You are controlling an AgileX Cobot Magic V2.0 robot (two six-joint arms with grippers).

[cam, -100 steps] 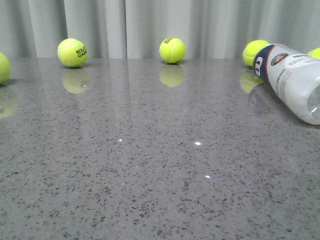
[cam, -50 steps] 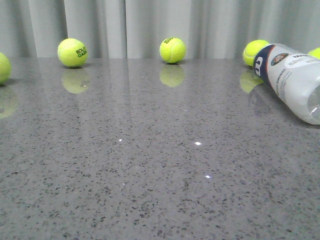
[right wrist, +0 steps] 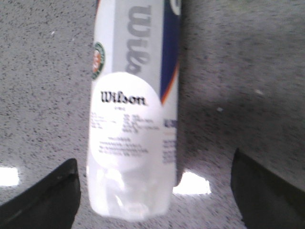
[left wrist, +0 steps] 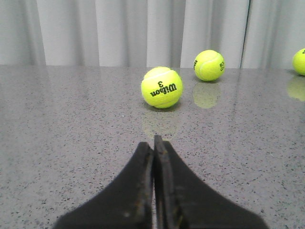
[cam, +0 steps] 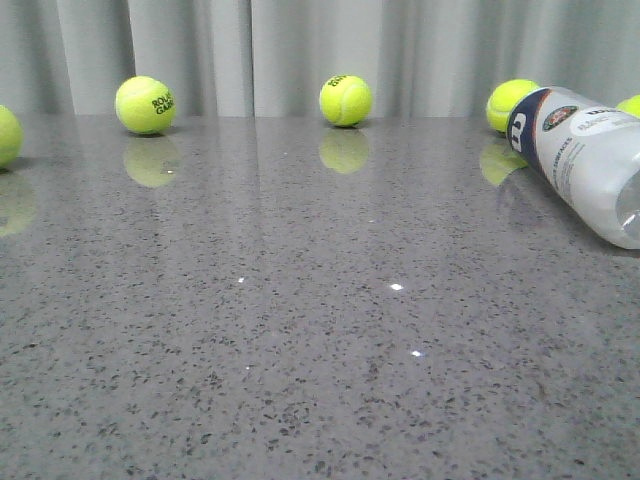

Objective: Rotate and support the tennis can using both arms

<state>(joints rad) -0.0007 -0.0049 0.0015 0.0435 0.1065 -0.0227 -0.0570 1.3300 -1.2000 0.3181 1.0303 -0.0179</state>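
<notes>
The tennis can [cam: 585,160] lies on its side at the far right of the grey table, its navy end toward the curtain. In the right wrist view the can [right wrist: 133,109] lies lengthwise, its clear end between my wide-open right gripper [right wrist: 152,191] fingers [right wrist: 52,191], untouched by them. My left gripper [left wrist: 153,152] is shut and empty, low over the table, pointing at a yellow-green Wilson ball [left wrist: 161,87]. Neither gripper shows in the front view.
Yellow-green balls sit along the back by the grey curtain: one at far left [cam: 5,135], one at left [cam: 145,105], one in the middle [cam: 345,100], one behind the can [cam: 510,100], one at the right edge [cam: 630,105]. More balls [left wrist: 209,65] show in the left wrist view.
</notes>
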